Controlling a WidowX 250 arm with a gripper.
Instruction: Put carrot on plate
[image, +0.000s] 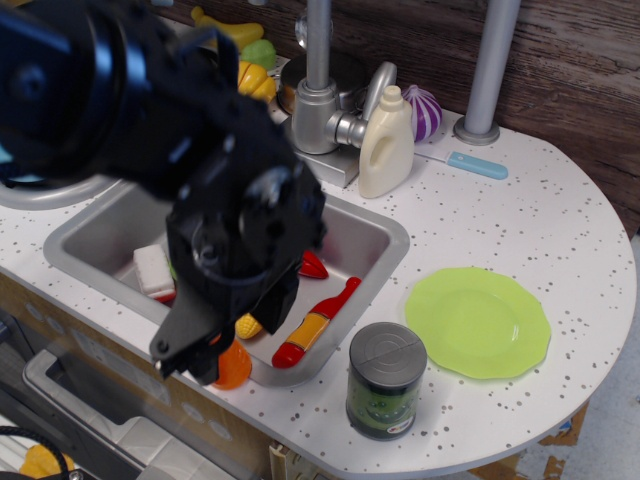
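The orange carrot (235, 368) stands on the counter at the sink's front rim; only its lower right part shows, the rest is hidden by my arm. My black gripper (215, 352) is down over the carrot, with one finger (185, 352) on its left side. The jaws look open, with the carrot between them. The lime-green plate (478, 322) lies flat on the counter to the right, with nothing on it, well apart from the gripper.
A tin can (385, 380) stands between carrot and plate. The sink (375, 235) holds corn (248, 325), a red chili (313, 265), a red-and-yellow bottle (315, 322) and a sponge (153, 272). The faucet (318, 100) and a white bottle (386, 142) stand behind.
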